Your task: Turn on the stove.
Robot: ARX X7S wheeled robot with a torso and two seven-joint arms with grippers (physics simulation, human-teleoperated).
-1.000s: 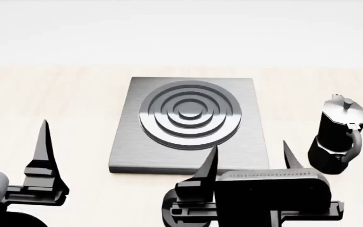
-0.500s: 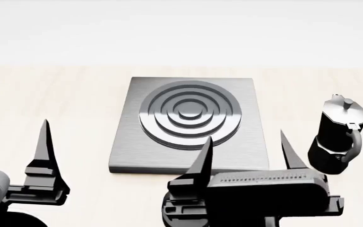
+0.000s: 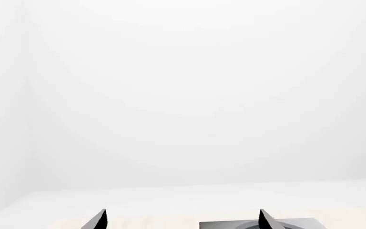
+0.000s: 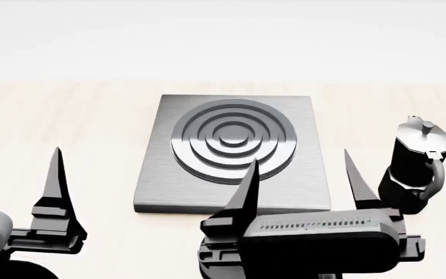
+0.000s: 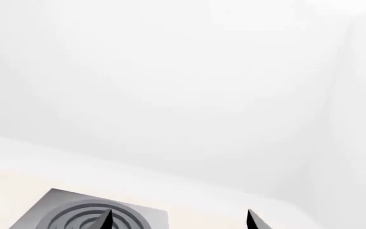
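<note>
The stove [image 4: 158, 174] is a flat grey metal slab with a burner [image 4: 233, 139] of raised concentric rings, lying mid-table. Its knob shows partly in the head view, beneath my right gripper. My right gripper [image 4: 299, 156] is open and empty, with its fingertips standing over the stove's near edge and right part. In the right wrist view the right gripper [image 5: 177, 222] frames the stove [image 5: 49, 210] past one tip. My left gripper [image 3: 181, 222] is open and empty. One of its fingers [image 4: 55, 180] shows left of the stove, apart from it. The stove's corner [image 3: 228, 224] shows in the left wrist view.
A black moka pot [image 4: 417, 165] stands upright on the light wooden table [image 4: 76, 116], right of the stove and close to my right gripper's outer finger [image 4: 359, 183]. A white wall rises behind the table's far edge.
My right gripper has moved forward and up, so its fingertips now reach further over the stove's near edge. The left arm has barely moved.
</note>
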